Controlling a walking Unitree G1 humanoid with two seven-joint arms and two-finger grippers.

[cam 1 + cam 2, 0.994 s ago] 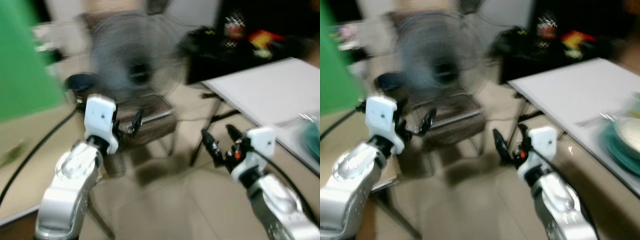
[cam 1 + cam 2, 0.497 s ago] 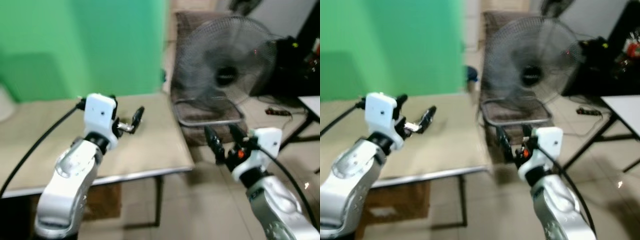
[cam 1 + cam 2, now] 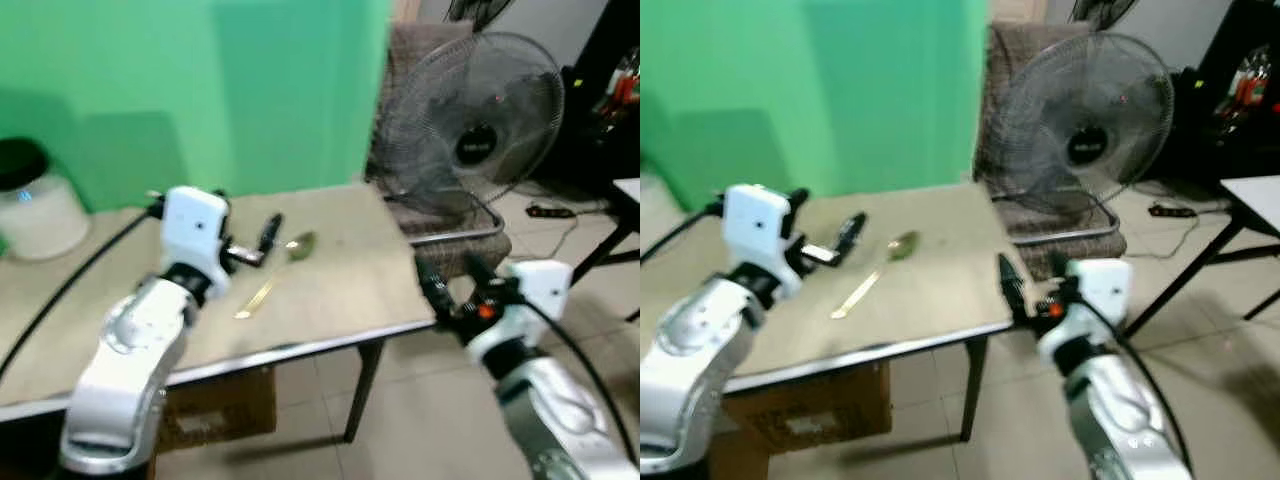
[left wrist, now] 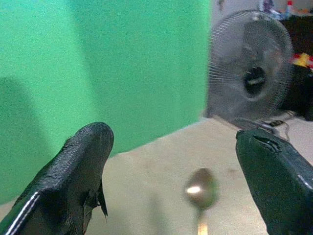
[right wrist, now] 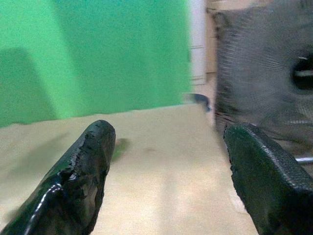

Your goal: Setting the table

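Camera swung leftward, bringing beige table (image 3: 330, 290) and gold spoon (image 3: 276, 268) into view; left tool (image 3: 262, 240) and right tool (image 3: 447, 285) spread, empty, pickup pending.

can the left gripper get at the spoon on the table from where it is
Probably yes. The left gripper, fingers open, hovers over the table just short of the spoon, which lies flat in the open with nothing between them.
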